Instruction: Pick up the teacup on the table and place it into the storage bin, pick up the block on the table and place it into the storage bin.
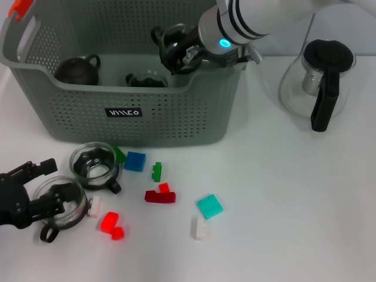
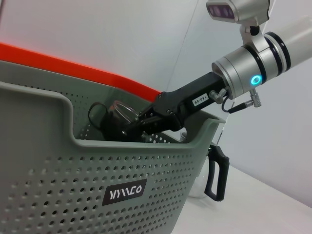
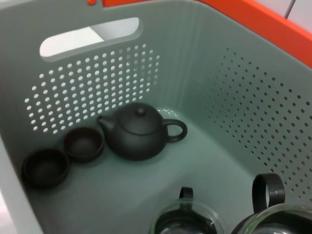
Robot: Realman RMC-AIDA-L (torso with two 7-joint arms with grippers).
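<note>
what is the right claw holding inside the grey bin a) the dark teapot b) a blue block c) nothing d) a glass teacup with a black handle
d: in the head view the right claw is shut on a clear glass teacup with a black handle inside the large grey perforated plastic storage bin, while the dark round teapot sits on the bin floor.

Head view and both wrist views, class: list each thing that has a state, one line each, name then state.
storage bin: upright, holding teaware
dark teapot: upright in the bin, lid on
right gripper: inside the bin, jaws shut on a glass teacup
glass teacup: held inside the bin
left gripper: at a table teacup, jaws open
glass pitcher: upright, lid on
</note>
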